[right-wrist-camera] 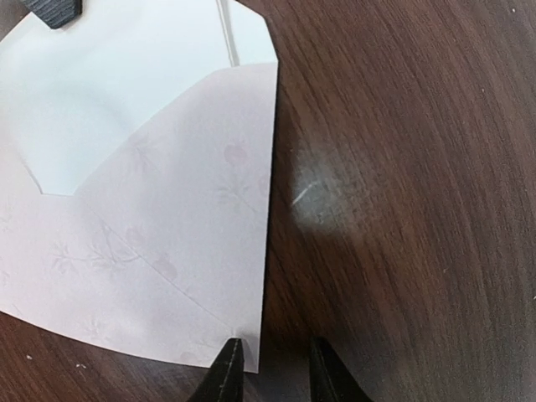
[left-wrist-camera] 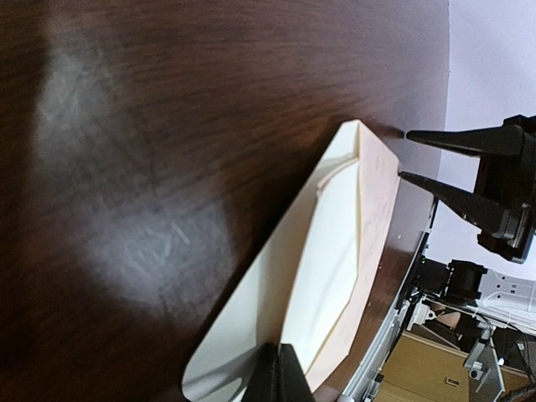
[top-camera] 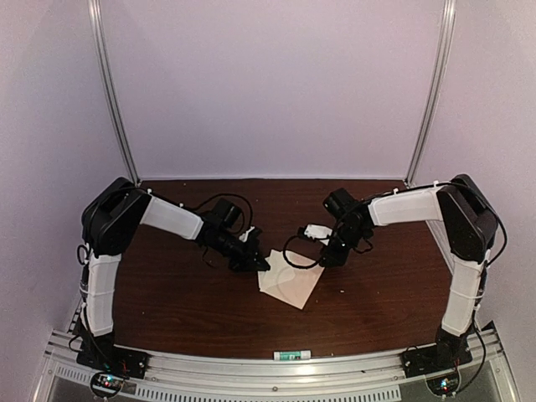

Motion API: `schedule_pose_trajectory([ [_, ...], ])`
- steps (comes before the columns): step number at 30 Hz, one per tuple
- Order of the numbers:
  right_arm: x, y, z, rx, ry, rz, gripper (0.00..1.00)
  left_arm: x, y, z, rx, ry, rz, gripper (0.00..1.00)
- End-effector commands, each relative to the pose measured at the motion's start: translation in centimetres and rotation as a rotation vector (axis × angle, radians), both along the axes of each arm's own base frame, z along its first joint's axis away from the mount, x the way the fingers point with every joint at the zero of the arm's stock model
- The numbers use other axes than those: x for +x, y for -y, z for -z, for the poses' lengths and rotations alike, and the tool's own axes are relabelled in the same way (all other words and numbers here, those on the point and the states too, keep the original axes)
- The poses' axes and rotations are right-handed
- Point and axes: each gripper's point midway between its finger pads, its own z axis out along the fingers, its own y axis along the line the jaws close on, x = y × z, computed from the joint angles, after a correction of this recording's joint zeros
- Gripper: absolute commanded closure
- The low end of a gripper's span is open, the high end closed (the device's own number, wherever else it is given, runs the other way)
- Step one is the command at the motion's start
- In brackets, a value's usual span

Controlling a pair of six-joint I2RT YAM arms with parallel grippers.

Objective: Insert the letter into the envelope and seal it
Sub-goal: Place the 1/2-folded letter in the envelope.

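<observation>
**Worktop** [top-camera: 184, 293]: dark brown wood grain, smooth and glossy enough to throw glare. Thin paper will probably slide on it readily.

**Envelope** [top-camera: 291, 286]: lies flat on the worktop, between the two tools. The outer face is pale paper with a faint floral print and diagonal seams. The flap [right-wrist-camera: 126, 75] is open and shows a plain white inner face. Expect the envelope to be very light, limp and easily creased (a one-sided pull would likely skew or buckle it). Recommended hold: pin one corner flat, then work the flap by its free edge.

**Letter**: cannot be told apart from the white surface in the envelope's mouth.

**Left tool** [left-wrist-camera: 276, 373]: fully closed, tips resting on one end of the envelope. Whether a paper layer is pinched cannot be told.

**Right tool** [right-wrist-camera: 276, 364]: jaws slightly apart, gripping nothing. One fingertip overlaps the edge at the envelope's opposite corner; the other stands over bare wood just beside it.
</observation>
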Motion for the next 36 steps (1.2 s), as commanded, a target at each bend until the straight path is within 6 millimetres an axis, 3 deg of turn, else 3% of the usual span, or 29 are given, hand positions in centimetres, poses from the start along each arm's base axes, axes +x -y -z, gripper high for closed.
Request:
schedule_pose_trajectory([
  [1, -3.8, 1.3, 3.3, -0.071, -0.135, -0.038, 0.72, 0.2, 0.9, -1.0, -0.035, 0.031, 0.041, 1.00],
  [8, -0.1, 1.6, 3.3, -0.129, -0.039, 0.081, 0.72, -1.0, 1.8, -1.0, -0.020, 0.016, 0.155, 1.00],
  [12, 1.0, 1.7, 3.5, -0.143, -0.024, 0.120, 0.72, -1.2, 1.9, -0.6, -0.007, 0.001, 0.162, 1.00],
  [19, 3.2, 4.6, 2.8, -0.173, 0.017, 0.227, 0.73, -1.1, 1.5, -1.0, 0.015, 0.015, 0.148, 1.00],
  [27, 3.2, 4.4, 2.5, -0.152, 0.010, 0.228, 0.73, 0.2, 1.8, -2.6, -0.017, 0.087, 0.096, 1.00],
  [36, 2.6, 3.8, 2.7, -0.122, -0.016, 0.222, 0.72, 1.2, 2.7, -2.0, -0.045, 0.092, 0.061, 1.00],
])
